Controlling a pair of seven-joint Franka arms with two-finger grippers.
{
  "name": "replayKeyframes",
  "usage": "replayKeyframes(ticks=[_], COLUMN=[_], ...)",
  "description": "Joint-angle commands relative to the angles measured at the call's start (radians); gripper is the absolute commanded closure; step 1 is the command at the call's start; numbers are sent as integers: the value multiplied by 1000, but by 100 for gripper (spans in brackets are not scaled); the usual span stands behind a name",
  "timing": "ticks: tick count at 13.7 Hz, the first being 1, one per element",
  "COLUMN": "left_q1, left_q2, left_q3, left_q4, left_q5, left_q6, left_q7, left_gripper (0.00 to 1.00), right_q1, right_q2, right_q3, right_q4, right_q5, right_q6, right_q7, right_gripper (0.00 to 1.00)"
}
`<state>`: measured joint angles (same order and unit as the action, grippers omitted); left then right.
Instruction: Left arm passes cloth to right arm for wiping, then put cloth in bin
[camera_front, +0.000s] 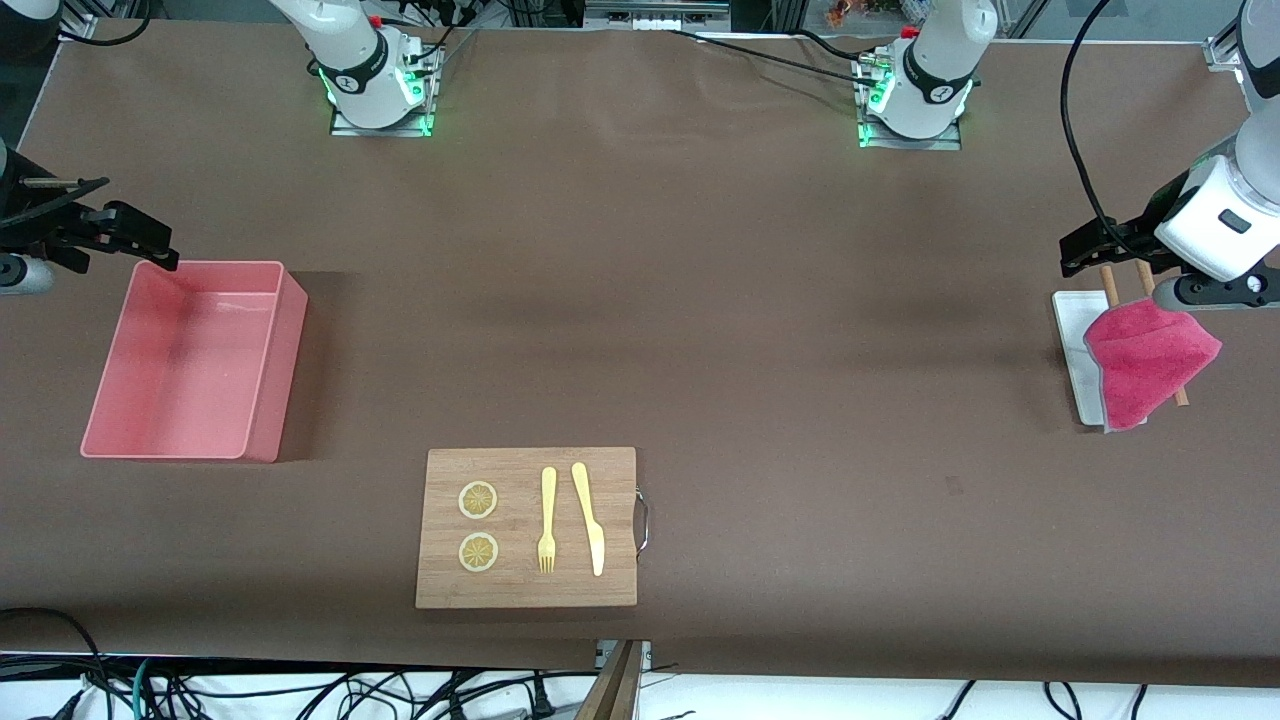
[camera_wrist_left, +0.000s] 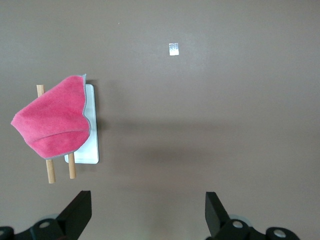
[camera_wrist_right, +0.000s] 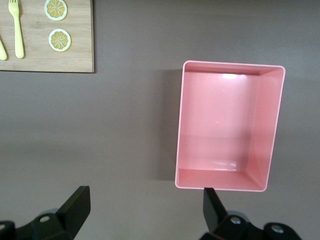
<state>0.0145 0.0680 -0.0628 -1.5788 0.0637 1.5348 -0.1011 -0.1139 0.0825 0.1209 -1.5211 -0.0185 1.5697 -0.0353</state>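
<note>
Front view: at right edge, the cloth (camera_front: 1150, 360) drapes over two wooden sticks (camera_front: 1110, 285) and a white tray (camera_front: 1072, 340), hiding most of them. Left gripper (camera_front: 1105, 245) above it and right gripper (camera_front: 100, 235), partly cut off at left edge by the bin (camera_front: 195, 440), both spread.

Left wrist view: cloth (camera_wrist_left: 52, 122) at left, long axis diagonal; fingers (camera_wrist_left: 77, 212) released.

Right wrist view: bin (camera_wrist_right: 267, 130) upright, long axis vertical in frame; fingers (camera_wrist_right: 75, 205) parted.

The left gripper (camera_front: 1100, 250) hangs in the air at the left arm's end of the desk, jaws spread wide. The right gripper (camera_front: 120, 235) waits likewise at the right arm's end — jaws parted, holding nothing.
</note>
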Motion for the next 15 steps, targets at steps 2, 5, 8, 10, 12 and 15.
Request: replayKeyframes(ticks=[2, 5, 8, 10, 12, 15], left_q1=[4, 5, 9, 7, 7, 13], left_q2=[7, 9, 19, 50, 55, 52], left_q3=[6, 9, 11, 9, 9, 11], left_q4=[33, 36, 74, 75, 75, 69], left_q5=[-4, -4, 20, 50, 47, 48], left_q6=[-16, -13, -9, 24, 28, 28], left_q7=[15, 15, 24, 24, 27, 31], left_gripper=[0, 0, 0, 0, 0, 0], right_q1=[-7, -7, -7, -7, -7, -7], right_q2=[10, 10, 10, 10, 10, 10], right_q3=[2, 2, 2, 2, 2, 2], right_q4=[24, 24, 24, 24, 24, 24], right_q5=[9, 9, 9, 9, 9, 9], right_q6=[-5, -5, -5, -5, -5, -5], right_q7=[-11, -11, -12, -12, -11, -9], right_gripper=[0, 0, 0, 0, 0, 0])
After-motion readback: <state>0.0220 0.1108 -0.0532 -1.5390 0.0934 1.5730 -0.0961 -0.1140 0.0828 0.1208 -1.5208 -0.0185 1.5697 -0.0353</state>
